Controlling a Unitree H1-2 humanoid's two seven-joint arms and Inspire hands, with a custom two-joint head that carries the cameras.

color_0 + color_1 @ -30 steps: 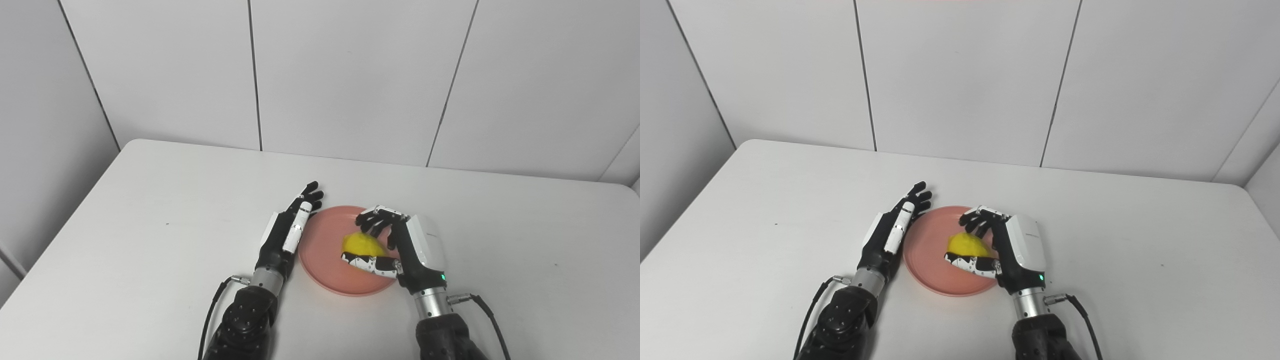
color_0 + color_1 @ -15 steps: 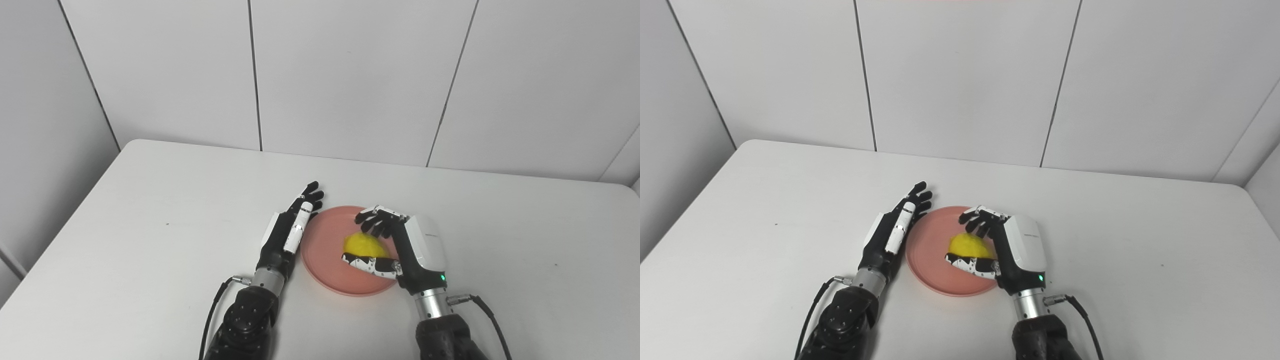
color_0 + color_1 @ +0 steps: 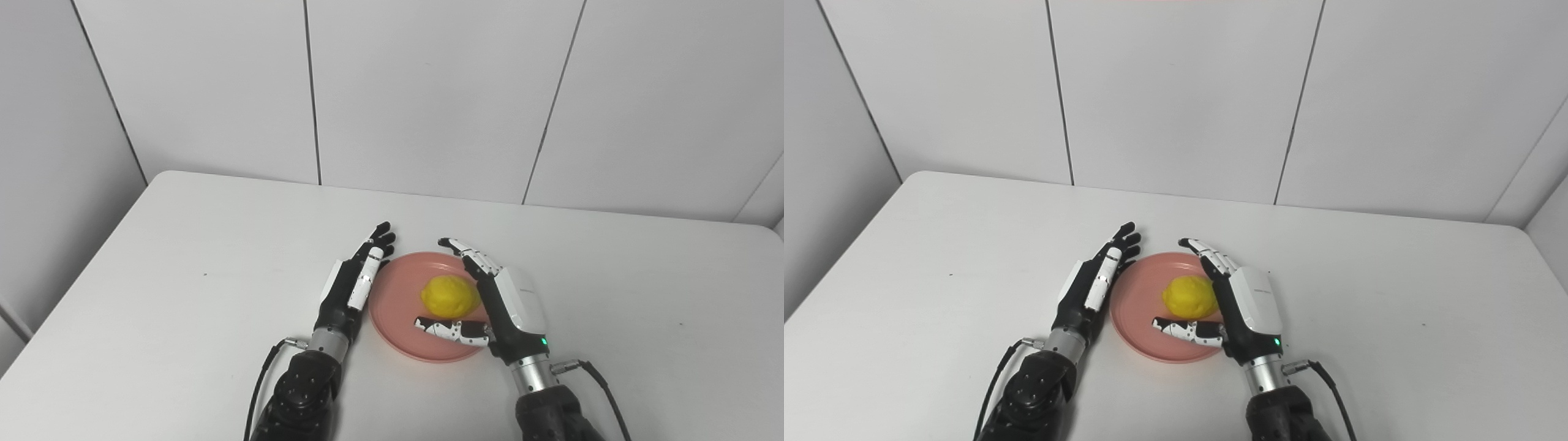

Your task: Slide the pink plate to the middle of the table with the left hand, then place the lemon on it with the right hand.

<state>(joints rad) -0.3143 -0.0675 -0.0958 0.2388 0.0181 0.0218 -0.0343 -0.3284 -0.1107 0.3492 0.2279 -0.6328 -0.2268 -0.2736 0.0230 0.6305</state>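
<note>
The round yellow lemon [image 3: 449,296] sits on the flat pink plate [image 3: 392,306], just left of the right hand [image 3: 499,300], whose fingers are spread wide and hold nothing. The left hand [image 3: 352,285] lies flat and empty on the white worktop [image 3: 184,275] against the plate's left rim. I'd guess the right hand should draw back rightward.

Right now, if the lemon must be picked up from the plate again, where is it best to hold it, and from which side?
Probably across its round middle, coming from the right: the lemon lies free on the plate, and the open right robot hand already flanks it, thumb in front.
</note>
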